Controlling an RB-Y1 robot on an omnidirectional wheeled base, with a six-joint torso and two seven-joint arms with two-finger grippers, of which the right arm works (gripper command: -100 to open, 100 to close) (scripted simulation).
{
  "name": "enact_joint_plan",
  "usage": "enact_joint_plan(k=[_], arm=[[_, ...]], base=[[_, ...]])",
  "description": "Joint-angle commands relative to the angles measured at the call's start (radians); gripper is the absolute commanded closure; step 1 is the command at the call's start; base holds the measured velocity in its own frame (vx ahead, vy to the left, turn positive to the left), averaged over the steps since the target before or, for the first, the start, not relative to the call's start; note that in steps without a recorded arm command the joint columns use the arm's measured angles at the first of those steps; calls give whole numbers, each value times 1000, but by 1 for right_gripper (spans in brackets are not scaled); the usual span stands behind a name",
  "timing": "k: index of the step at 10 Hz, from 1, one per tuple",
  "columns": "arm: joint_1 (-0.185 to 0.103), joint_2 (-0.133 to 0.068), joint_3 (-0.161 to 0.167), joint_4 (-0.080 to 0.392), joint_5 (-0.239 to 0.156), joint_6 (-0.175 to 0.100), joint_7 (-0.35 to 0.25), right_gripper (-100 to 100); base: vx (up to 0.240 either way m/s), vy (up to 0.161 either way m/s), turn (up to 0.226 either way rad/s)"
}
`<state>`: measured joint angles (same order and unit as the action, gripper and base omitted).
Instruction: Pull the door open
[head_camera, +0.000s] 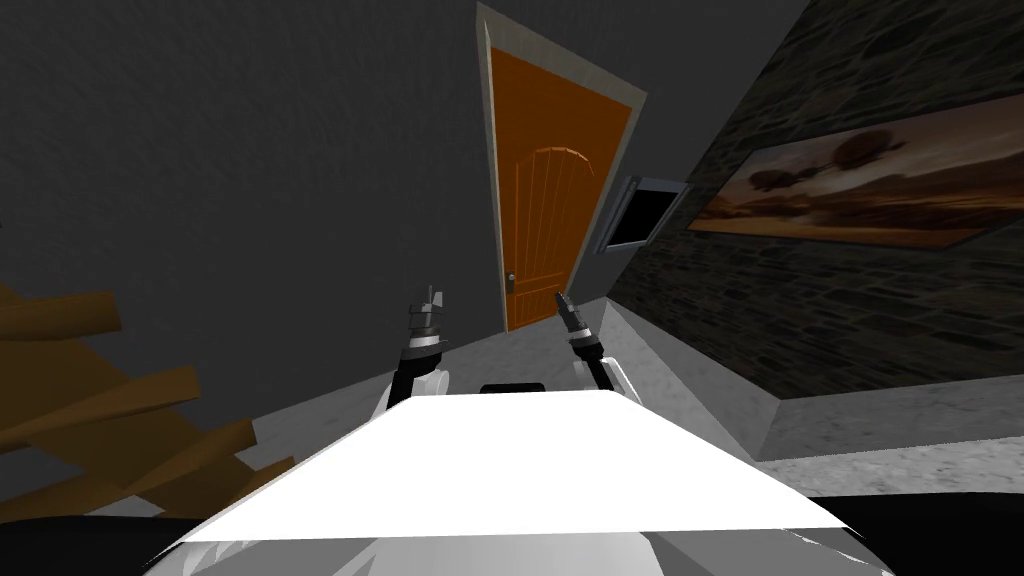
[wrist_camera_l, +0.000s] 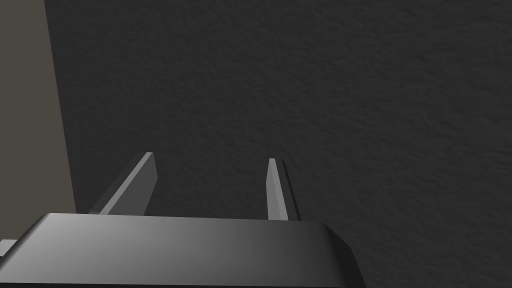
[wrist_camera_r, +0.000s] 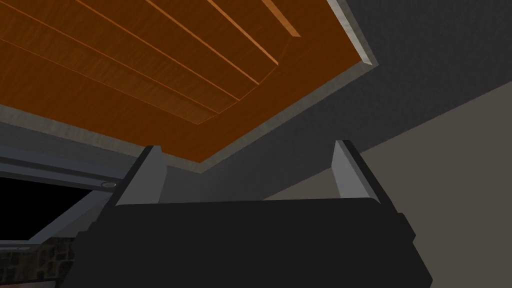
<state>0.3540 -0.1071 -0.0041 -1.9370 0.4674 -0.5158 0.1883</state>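
An orange panelled door (head_camera: 550, 210) stands shut in a light grey frame at the far end of a dark grey wall, some way ahead. Its small metal handle (head_camera: 510, 281) sits on the door's left edge, low down. My right gripper (head_camera: 563, 299) is raised in front of the door's lower right part, well short of it, its fingers open and holding nothing; in its wrist view the gripper (wrist_camera_r: 247, 150) looks up at the door (wrist_camera_r: 150, 65). My left gripper (head_camera: 430, 294) is held up left of the door, open (wrist_camera_l: 211, 162) and facing the dark wall.
A stone-clad wall (head_camera: 880, 300) with a landscape picture (head_camera: 870, 185) runs along the right. A framed black opening (head_camera: 640, 215) sits just right of the door. Brown wooden planks (head_camera: 110, 420) lie at the lower left. Grey floor stretches between me and the door.
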Motion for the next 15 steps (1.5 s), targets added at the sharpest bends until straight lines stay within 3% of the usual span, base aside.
enact_joint_plan(k=[1,15], arm=[[-13,-6,-7,32,27,-8,17,-100],[-107,-32,-38,288,278,-64,176,-100]], base=[[98,62,-34],[100,63,-28]])
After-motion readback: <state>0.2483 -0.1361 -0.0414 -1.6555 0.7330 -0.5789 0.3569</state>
